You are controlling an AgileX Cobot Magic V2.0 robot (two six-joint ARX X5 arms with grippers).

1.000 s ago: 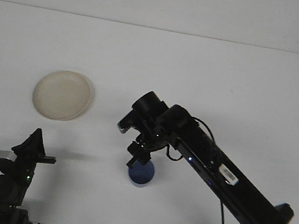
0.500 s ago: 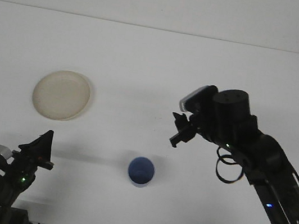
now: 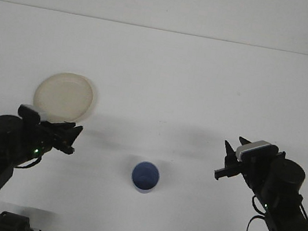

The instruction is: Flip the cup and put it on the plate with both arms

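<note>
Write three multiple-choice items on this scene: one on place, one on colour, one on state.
1. Where is the plate?
A. left of the cup
B. right of the cup
C. under the cup

2. What colour is the cup?
A. red
B. blue
C. green

3. How does the cup stand?
A. on its side
B. upside down
C. upright, mouth up

Answers: 1 A, the plate lies far left, the cup centre. 2 B, its wall and inside are blue. 3 C, the open inside faces up.

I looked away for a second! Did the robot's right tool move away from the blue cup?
Yes. The right tool has swung off to the right of the blue cup, which stayed put on the table.
</note>
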